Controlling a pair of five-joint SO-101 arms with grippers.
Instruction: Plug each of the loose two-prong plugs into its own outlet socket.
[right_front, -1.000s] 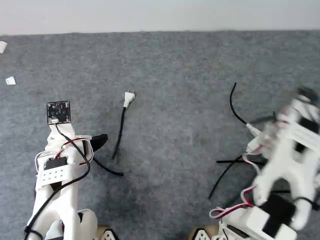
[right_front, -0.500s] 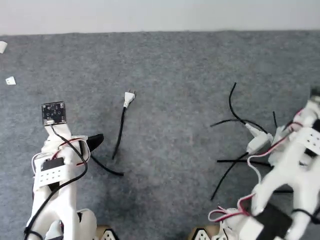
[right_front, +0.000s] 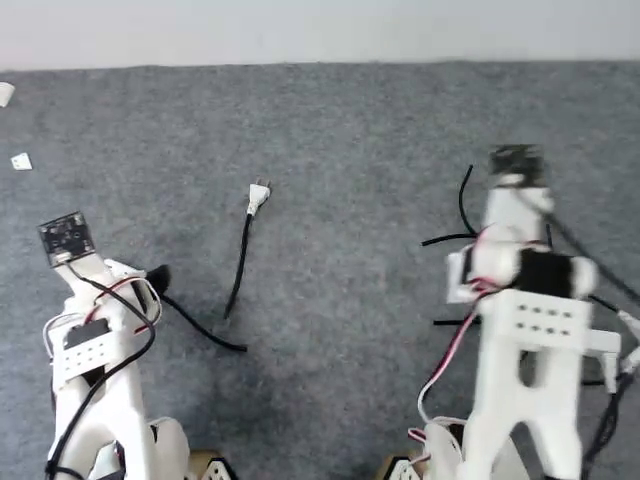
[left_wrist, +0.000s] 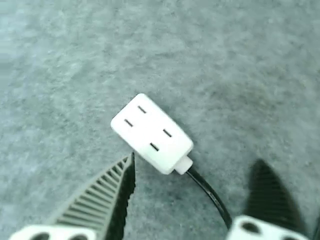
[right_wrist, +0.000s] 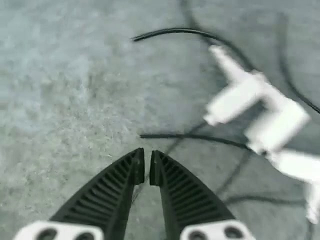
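Approach stage, socket slots bare. Left gripper (left_wrist: 192, 192) spread wide just over white outlet socket (left_wrist: 151, 134); right gripper (right_wrist: 146, 170) pinched almost closed, empty, near tangled cords (right_wrist: 190, 136). Loose two-prong plug (right_front: 259, 196) at 2 o'clock from left gripper. Next, likely: clamping socket squarely, steadying for 1 plug.

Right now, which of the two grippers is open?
The left gripper, spread wide beside the white rectangular outlet block; the right gripper is shut.
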